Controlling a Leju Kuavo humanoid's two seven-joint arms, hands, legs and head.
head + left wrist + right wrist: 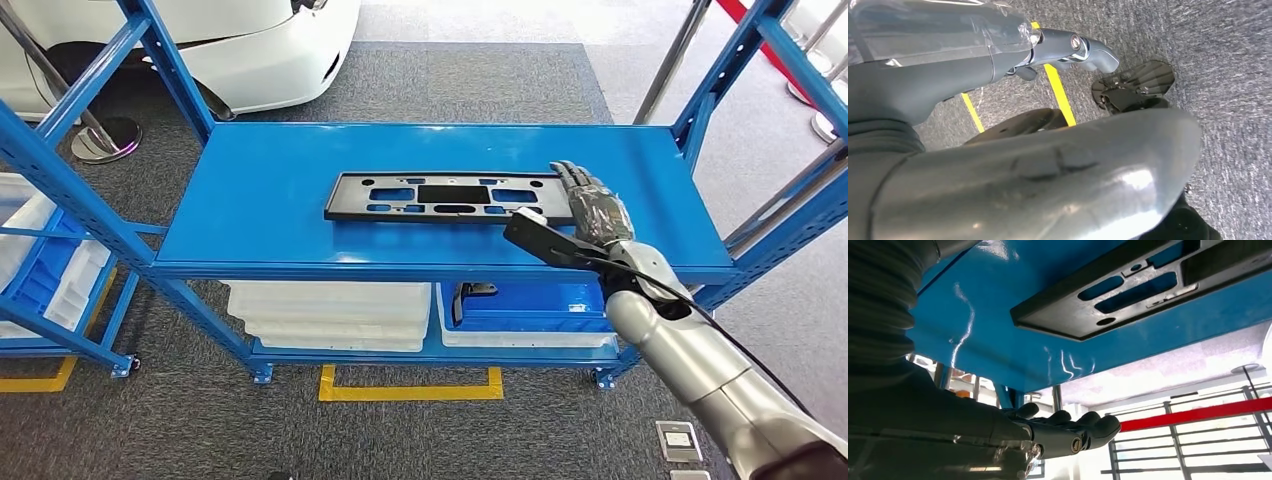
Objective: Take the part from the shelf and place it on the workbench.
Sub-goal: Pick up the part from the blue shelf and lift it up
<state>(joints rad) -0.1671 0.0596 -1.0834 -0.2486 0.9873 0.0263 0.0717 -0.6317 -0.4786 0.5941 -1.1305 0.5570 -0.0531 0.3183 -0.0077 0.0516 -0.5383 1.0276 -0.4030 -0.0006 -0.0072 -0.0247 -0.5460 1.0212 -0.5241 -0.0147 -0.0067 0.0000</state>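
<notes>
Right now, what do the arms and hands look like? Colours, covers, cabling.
Right arm: silver metal shell with a black cable along it. Right hand: dark grey-black fingers under clear plastic wrap, grey ribbed cover at the wrist. Left hand: grey, metallic screw joints, clear plastic wrap.

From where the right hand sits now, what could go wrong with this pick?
1. The black part lies flat on the blue shelf, so the fingers may find little edge to get under and could push it away instead.
2. The right hand is at the part's right end only; lifted from there, the long part may tilt or slip.
3. The shelf's right upright stands close, so a wide swing out could hit it.
</notes>
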